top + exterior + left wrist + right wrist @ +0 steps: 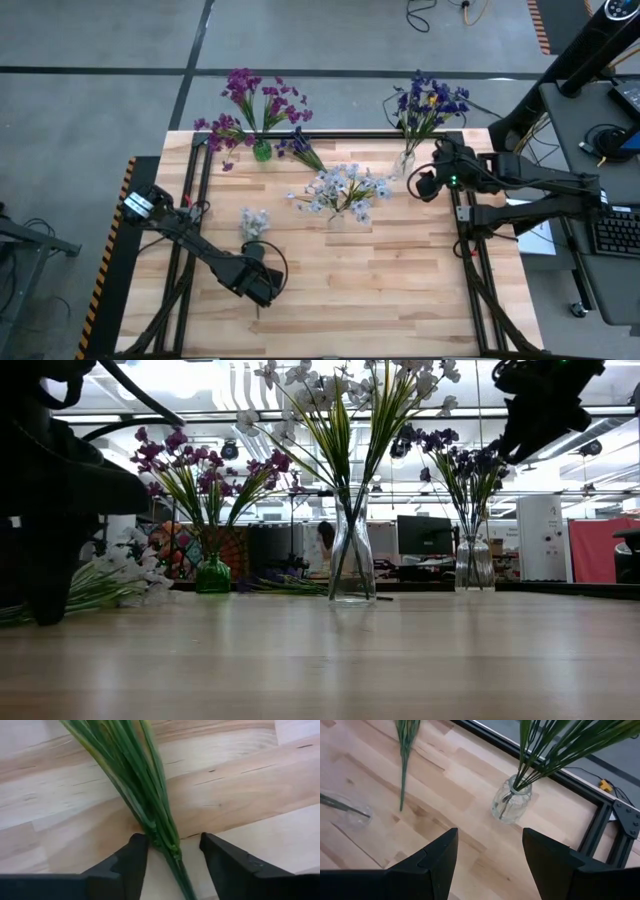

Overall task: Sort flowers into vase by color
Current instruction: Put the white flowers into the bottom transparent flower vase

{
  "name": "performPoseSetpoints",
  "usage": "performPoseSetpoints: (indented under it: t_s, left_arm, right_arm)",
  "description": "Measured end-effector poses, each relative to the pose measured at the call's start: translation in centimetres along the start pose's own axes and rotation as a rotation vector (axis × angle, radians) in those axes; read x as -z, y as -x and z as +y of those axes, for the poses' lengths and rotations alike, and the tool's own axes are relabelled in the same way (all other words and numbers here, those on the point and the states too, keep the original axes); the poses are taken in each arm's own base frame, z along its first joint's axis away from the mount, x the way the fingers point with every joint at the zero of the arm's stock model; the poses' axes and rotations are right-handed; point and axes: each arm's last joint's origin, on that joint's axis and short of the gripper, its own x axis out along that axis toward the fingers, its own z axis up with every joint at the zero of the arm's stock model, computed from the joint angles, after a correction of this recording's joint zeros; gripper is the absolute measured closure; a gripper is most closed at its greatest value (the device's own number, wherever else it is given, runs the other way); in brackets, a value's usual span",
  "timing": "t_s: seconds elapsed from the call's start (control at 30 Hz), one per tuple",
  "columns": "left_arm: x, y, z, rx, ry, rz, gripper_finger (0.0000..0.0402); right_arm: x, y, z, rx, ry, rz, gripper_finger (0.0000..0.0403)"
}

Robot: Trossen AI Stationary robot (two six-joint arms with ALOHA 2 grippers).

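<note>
Straddling the green stems of a pale white-lavender spray (pixel 254 222) that lies flat on the wooden table (pixel 400 290), the left gripper (pixel 172 851) has its fingers spread, one on each side of the bundle, near the table's front-left. The right gripper (pixel 490 852) hangs with fingers apart in front of the clear vase of blue-violet flowers (pixel 428 103). A blue-violet spray (pixel 298 146) lies just beside the green vase of magenta-purple flowers (pixel 255 100); the centre vase (pixel 352 565) holds pale blossoms.
</note>
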Motion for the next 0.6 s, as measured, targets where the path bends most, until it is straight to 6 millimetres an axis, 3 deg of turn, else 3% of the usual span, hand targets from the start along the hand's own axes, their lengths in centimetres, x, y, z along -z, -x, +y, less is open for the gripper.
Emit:
performPoseSetpoints:
  t_s: [0.4,0.6]
  left_arm:
    - [0.0,0.4,0.2,0.005,-0.038,0.018,0.0352]
    - [0.1,3.1,0.4,0.023,-0.106,-0.019,0.0396]
  right_arm:
    - [0.1,0.0,-0.1,0.003,-0.007,0.004,0.0188]
    - [0.1,0.0,-0.1,0.005,0.000,0.007,0.0188]
